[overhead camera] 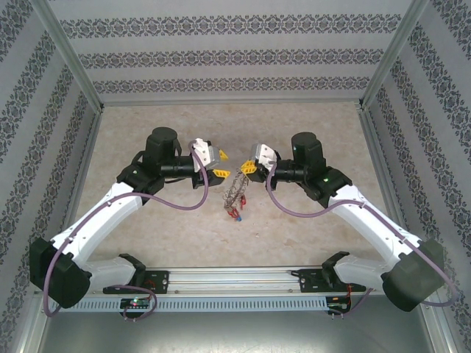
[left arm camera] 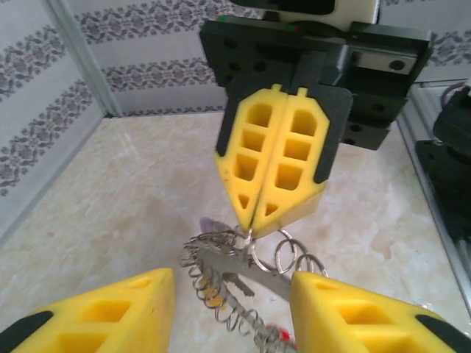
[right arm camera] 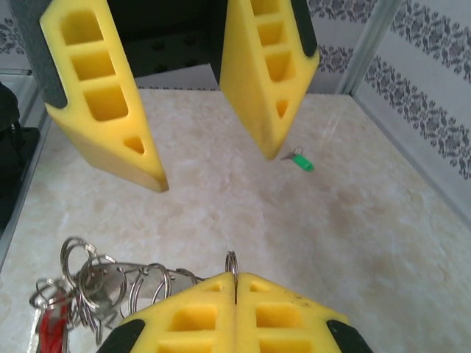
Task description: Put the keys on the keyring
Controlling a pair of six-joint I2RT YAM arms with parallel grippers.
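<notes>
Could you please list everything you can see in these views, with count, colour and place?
keyring: one, grey metal bunch of loops, table centre
tagged keys: at least two on the keyring, red and blue tags, at its near end
green-tagged key: one, green, loose on the table, apart from the keyring
table: one, beige marbled, under everything
walls: three, grey-patterned, left, back, right
left end effector: one, yellow fingers, open, close to the keyring
right end effector: one, yellow fingers, shut on a keyring loop
</notes>
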